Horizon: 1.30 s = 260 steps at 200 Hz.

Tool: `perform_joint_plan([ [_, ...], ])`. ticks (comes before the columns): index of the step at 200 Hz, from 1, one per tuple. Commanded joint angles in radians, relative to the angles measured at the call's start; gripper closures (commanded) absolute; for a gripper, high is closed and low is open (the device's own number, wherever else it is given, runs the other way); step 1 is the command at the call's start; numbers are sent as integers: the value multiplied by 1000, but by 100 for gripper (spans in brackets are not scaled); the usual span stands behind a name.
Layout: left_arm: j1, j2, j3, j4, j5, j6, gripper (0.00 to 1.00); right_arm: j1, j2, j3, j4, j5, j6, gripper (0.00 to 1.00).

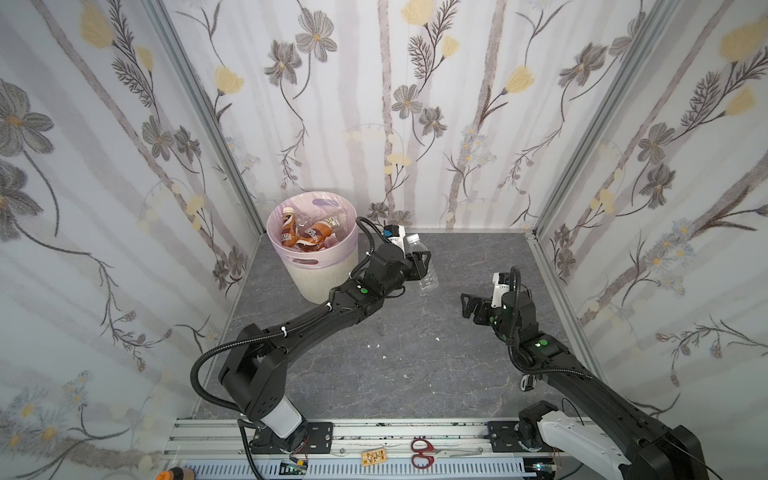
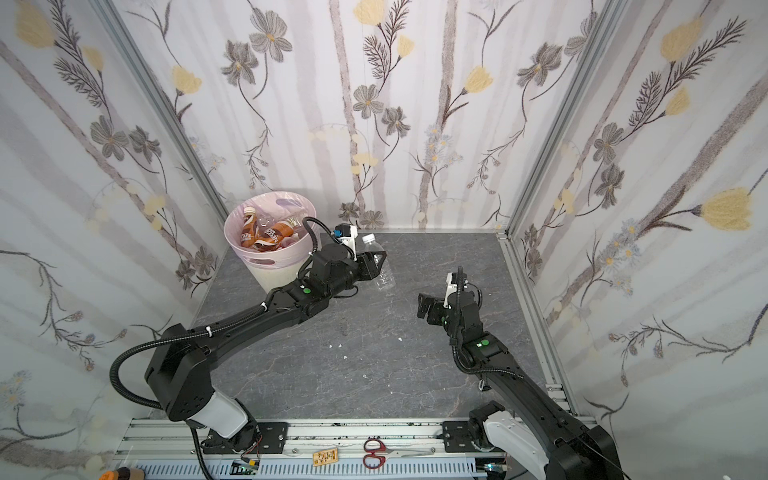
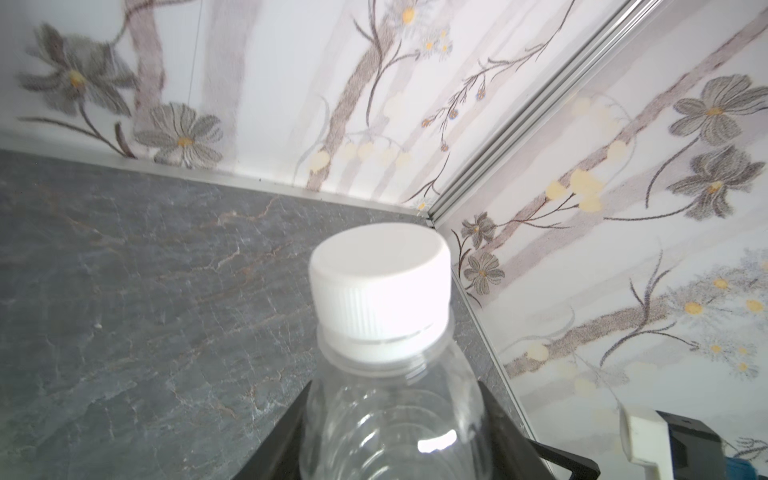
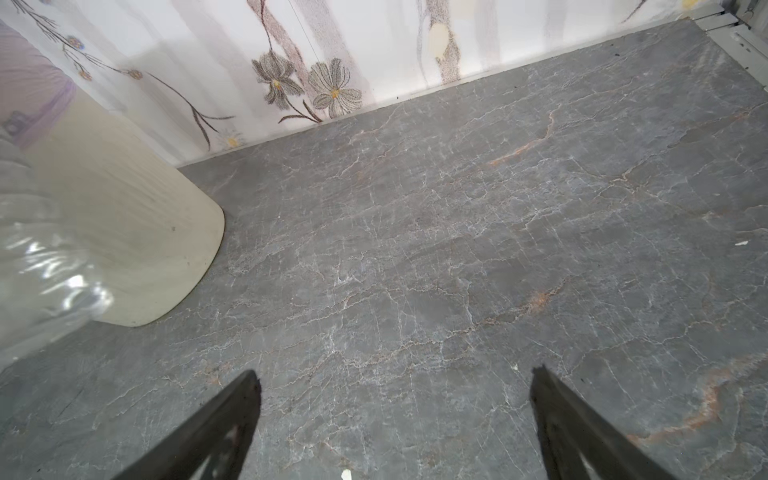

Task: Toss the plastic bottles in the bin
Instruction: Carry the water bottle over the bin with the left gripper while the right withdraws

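Note:
A clear plastic bottle point(image 1: 429, 279) with a white cap is held off the grey floor just right of the bin point(image 1: 316, 276). My left gripper point(image 1: 420, 262) is shut on its body. The left wrist view shows the bottle point(image 3: 386, 419) between both black fingers point(image 3: 291, 428), cap toward the far right corner. The cream ribbed bin point(image 2: 270, 276) with its pink liner holds brown bottles point(image 1: 312, 235) and some clear ones. My right gripper point(image 1: 468, 306) hangs open and empty at mid right. Under the right gripper point(image 4: 395, 372) there is only bare floor, with the bin point(image 4: 124, 216) and the held bottle point(image 4: 41, 270) off to the side.
Floral walls close in the floor on three sides. Small white scraps point(image 1: 376, 345) lie on the floor between the arms. Red scissors point(image 1: 422, 453) and a small tag point(image 1: 372, 457) rest on the front rail.

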Motion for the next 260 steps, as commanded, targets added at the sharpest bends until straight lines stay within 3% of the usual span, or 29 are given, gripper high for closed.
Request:
perform_joint_plan([
  [1,0,-40,48,-50,-57,120,46,1,16,27,117,-59,2,0],
  [28,-1,-90,138,-102,-124,199,46,30,17,61,196,-137,-21,0],
  [76,-3,-223,219,-134,-227,399,46,174,95,179,228,-116,-117,0],
  [112,0,-387,277,-116,-339,537,46,191,156,233,266,-136,-98,0],
  [138,6,-500,297,-63,-347,594,44,195,180,248,269,-146,-94,0],
  [161,28,-580,225,84,-368,633,44,197,188,259,263,-143,-98,0],
  [182,80,-575,201,137,-422,649,44,195,195,267,265,-147,-101,0],
  [204,240,-521,173,141,-379,548,44,196,203,280,264,-163,-99,0],
  [232,580,-386,132,103,-138,178,43,199,200,276,264,-175,-93,0],
  [247,724,-260,157,62,53,-45,25,201,189,262,269,-176,-88,0],
  [260,788,-116,262,-21,264,-143,16,204,178,248,273,-177,-84,0],
])
